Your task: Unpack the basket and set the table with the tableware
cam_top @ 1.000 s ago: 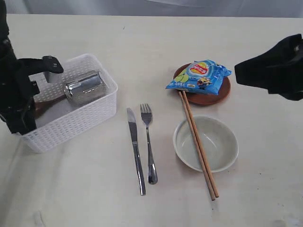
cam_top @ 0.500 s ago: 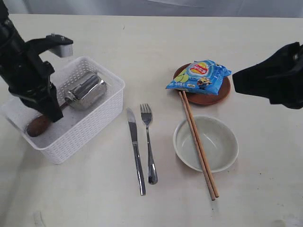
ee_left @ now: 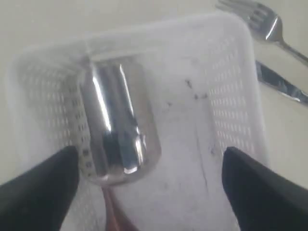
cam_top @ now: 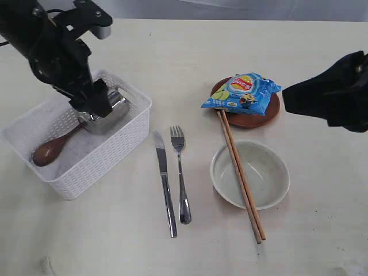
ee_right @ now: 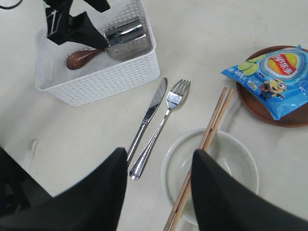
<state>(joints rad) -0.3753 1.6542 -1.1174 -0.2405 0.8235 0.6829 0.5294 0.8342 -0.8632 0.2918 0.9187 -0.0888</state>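
Note:
The white basket (cam_top: 103,161) stands at the left of the table (cam_top: 115,247). Inside lie a steel cup (cam_top: 114,110) on its side and a reddish-brown wooden spoon (cam_top: 49,150). My left gripper (cam_top: 95,102) hangs over the cup, jaws open wide. In the left wrist view the cup (ee_left: 118,125) lies just ahead of the left gripper (ee_left: 150,154), untouched. Knife (cam_top: 164,184) and fork (cam_top: 181,172) lie side by side mid-table. Chopsticks (cam_top: 241,178) rest across the pale bowl (cam_top: 264,184). The brown plate (cam_top: 270,114) sits behind. My right gripper (ee_right: 159,154) hovers high, open and empty.
A blue chip bag (cam_top: 241,92) lies on the plate and covers most of it. The right arm's dark bulk (cam_top: 333,92) hangs at the right edge, above the table. Bare tabletop stretches in front of the basket and right of the bowl.
The basket turned and slid a little toward the middle. My left gripper left the basket's left end, swung over the cup and opened wide. The right arm stayed put.

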